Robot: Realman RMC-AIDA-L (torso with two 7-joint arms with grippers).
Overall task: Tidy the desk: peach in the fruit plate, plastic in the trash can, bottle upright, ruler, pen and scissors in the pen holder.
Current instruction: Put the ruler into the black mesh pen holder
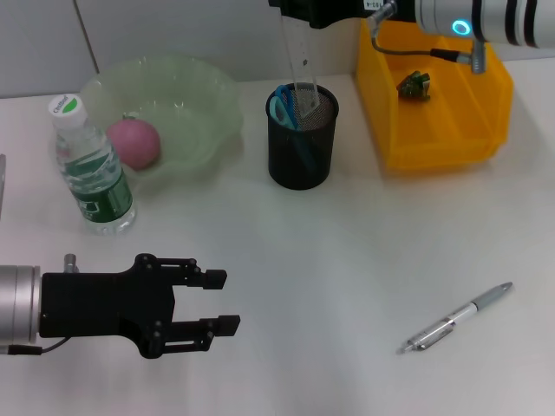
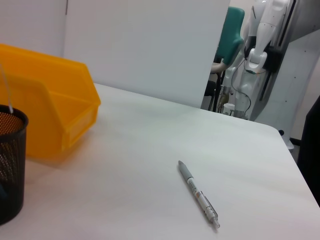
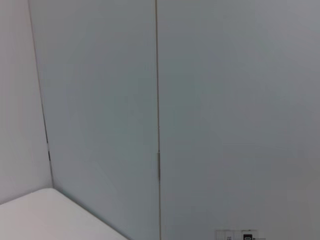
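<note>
above the black mesh pen holder [image 1: 300, 139] the right tool [image 1: 305, 12] is clamped on a clear ruler [image 1: 297, 65], tip inside; left tool [image 1: 208, 302] fingers apart, low over surface [image 1: 347, 260]; pen [image 1: 458, 317] lying near right.

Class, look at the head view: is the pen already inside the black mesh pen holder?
No. The pen lies flat on the white desk, well apart from the pen holder.

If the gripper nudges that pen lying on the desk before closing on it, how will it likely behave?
The pen looks slim, round-barrelled and rigid, so it would probably roll or skid on the smooth white desk. Its clip may stop a full roll. It is likely light, so even a small push could shift it.
</note>
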